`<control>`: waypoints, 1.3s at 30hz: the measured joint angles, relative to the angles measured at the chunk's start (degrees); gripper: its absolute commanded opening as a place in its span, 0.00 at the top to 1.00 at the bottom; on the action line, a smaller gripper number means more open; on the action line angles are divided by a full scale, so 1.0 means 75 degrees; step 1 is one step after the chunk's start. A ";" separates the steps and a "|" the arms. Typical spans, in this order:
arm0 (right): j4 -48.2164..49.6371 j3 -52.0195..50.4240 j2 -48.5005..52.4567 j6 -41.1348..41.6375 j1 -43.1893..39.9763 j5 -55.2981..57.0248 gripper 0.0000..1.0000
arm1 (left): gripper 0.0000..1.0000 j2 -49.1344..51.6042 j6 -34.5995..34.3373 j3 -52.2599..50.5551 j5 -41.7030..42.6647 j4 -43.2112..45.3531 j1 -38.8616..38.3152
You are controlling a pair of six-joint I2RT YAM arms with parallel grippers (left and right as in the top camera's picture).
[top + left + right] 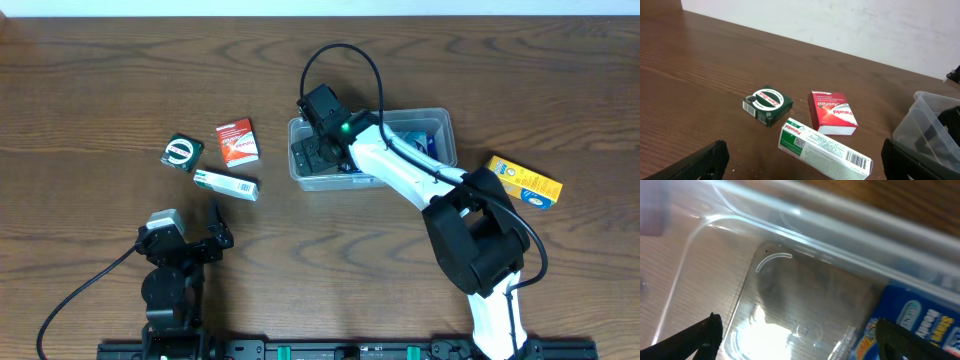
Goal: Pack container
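The container (441, 122), a clear plastic tub, sits right of the table's centre. My right gripper (318, 156) reaches down into its left end. In the right wrist view that gripper (797, 341) stands open over the bare container floor (790, 295), and a blue box (914, 322) lies inside beside its right finger. My left gripper (215, 240) hovers open near the front left with nothing in it. In the left wrist view the open left gripper (805, 161) faces a white and green box (824, 148), a red box (833, 112) and a green box (767, 104).
On the table left of the container lie the green box (182, 152), the red box (238, 140) and the white and green box (226, 184). A yellow and blue box (524, 181) lies right of the container. The container's corner (930, 117) shows at the left wrist view's right edge.
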 measured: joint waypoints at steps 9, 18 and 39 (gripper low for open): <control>-0.0108 0.0012 0.0003 -0.0184 0.0000 0.0149 0.39 | 0.02 0.0003 0.0000 0.0000 0.0000 0.0000 0.0000; -0.0309 0.0067 0.0003 -0.0178 -0.0006 0.0154 0.40 | 0.02 0.0003 0.0000 0.0000 0.0000 0.0000 0.0000; -0.5692 0.4278 -0.2433 -0.0428 -0.1714 0.0294 0.01 | 0.02 0.0003 0.0000 0.0000 0.0000 0.0000 0.0000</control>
